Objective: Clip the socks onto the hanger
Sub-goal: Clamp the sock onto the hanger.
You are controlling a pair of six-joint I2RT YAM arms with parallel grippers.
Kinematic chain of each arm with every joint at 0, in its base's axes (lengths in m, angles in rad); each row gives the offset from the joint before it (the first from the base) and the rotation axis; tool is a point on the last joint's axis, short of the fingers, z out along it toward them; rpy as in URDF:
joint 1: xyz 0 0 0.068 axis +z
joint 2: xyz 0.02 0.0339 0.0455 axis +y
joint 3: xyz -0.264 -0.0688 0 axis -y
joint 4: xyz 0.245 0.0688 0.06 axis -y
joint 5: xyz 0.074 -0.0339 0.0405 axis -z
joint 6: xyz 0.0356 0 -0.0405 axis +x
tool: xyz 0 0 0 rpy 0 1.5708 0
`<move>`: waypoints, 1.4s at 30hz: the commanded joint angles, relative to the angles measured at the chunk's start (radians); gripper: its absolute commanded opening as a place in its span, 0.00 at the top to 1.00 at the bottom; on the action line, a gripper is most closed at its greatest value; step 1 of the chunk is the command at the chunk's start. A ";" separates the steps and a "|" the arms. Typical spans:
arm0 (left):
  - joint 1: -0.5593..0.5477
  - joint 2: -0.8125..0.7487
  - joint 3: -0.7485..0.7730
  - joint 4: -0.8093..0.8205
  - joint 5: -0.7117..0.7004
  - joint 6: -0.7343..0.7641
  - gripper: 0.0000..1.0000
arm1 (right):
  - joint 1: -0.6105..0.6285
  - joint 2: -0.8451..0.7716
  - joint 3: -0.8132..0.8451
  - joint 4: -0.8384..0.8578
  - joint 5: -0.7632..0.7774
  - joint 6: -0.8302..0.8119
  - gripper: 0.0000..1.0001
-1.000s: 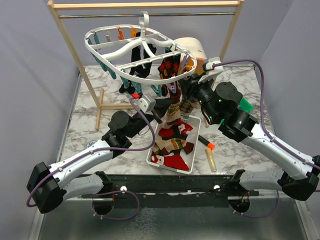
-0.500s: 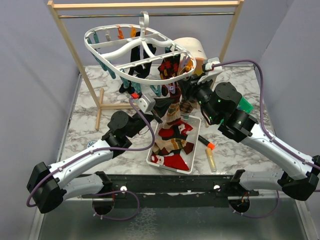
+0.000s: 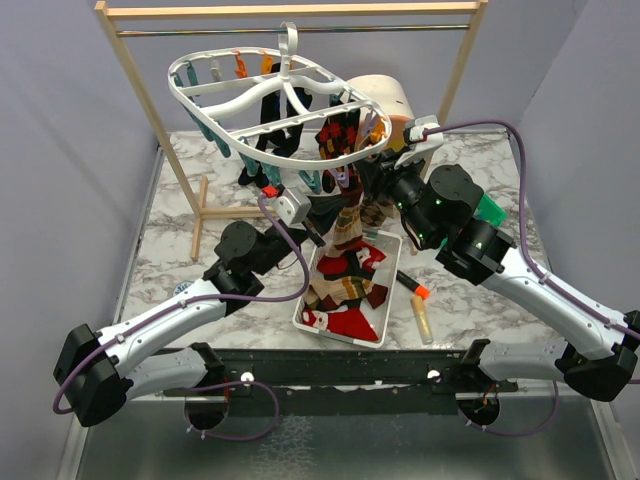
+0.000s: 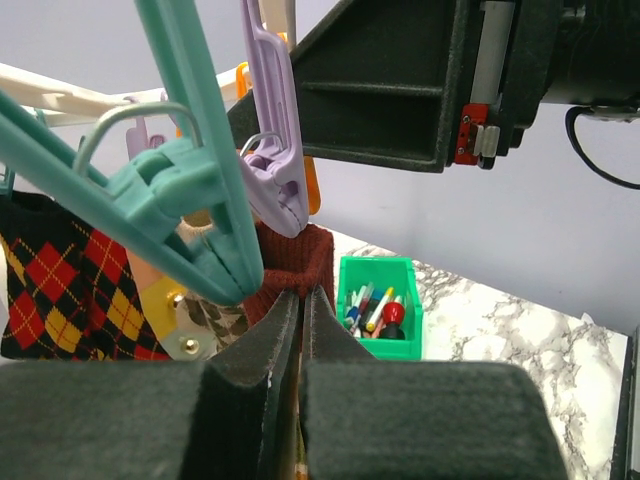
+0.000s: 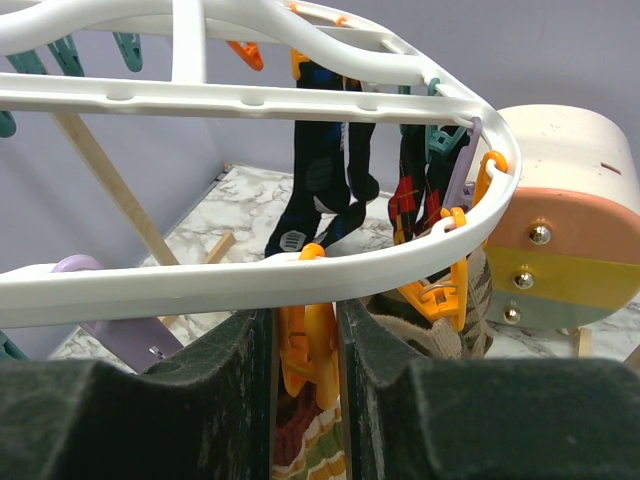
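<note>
The white oval hanger [image 3: 262,105] hangs from the wooden rack's rod, with black socks [image 3: 272,115] and a red argyle sock [image 3: 338,135] clipped on it. My left gripper [image 3: 325,215] is under its near rim, shut on a dark red sock [image 4: 292,262] held up next to a teal clip [image 4: 190,210] and a lilac clip [image 4: 272,170]. My right gripper [image 3: 375,185] is at the hanger's right rim [image 5: 300,285], shut on an orange clip [image 5: 312,345]. A striped sock edge [image 5: 312,445] shows just below that clip. More socks [image 3: 345,285] lie in the white tray.
The white tray [image 3: 310,318] sits on the marble table between the arms. The wooden rack [image 3: 150,110] stands behind. A round pastel wooden box [image 5: 565,240] is at the back right, a green bin of pens [image 4: 380,305] to the right, and markers [image 3: 418,300] beside the tray.
</note>
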 commanded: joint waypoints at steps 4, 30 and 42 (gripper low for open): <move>-0.005 0.005 0.048 0.036 0.026 -0.010 1.00 | 0.009 -0.006 -0.010 -0.009 -0.016 0.004 1.00; -0.005 0.026 0.080 0.044 0.026 0.001 1.00 | 0.009 -0.005 -0.015 -0.010 -0.031 0.007 1.00; -0.005 0.032 0.081 0.056 0.024 -0.007 1.00 | 0.009 -0.010 -0.023 -0.019 -0.034 0.015 1.00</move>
